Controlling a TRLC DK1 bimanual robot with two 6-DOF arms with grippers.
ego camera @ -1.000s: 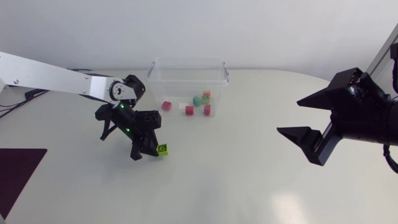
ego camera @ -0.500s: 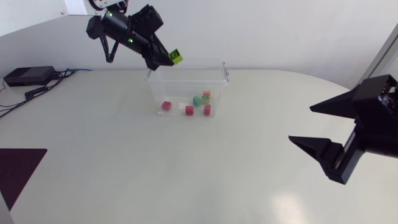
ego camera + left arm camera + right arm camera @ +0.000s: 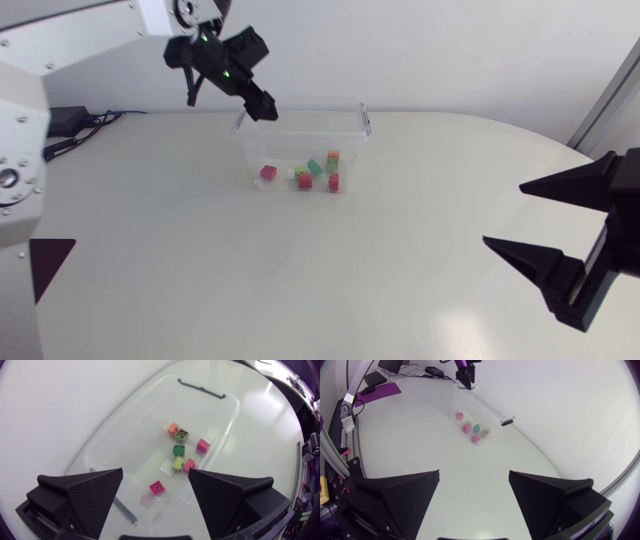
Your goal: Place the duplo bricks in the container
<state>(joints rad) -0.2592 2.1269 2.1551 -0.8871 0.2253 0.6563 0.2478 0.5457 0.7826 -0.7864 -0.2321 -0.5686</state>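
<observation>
White table [image 3: 350, 285], clear container [image 3: 352, 148] holding duplo bricks [image 3: 333, 181], left hand [image 3: 155, 475] wide above it, right hand [image 3: 503, 213] wide

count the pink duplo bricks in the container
3, in the clear container: one pink brick nearest the left end effector, another beside the lime brick, the third near the green brick.

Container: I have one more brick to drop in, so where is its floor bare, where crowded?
Bare: the container's end by the black handle, and the strip along the long wall beside the orange brick. Crowded: the middle, where the bricks cluster; a magenta brick lies apart nearer the other end.
</observation>
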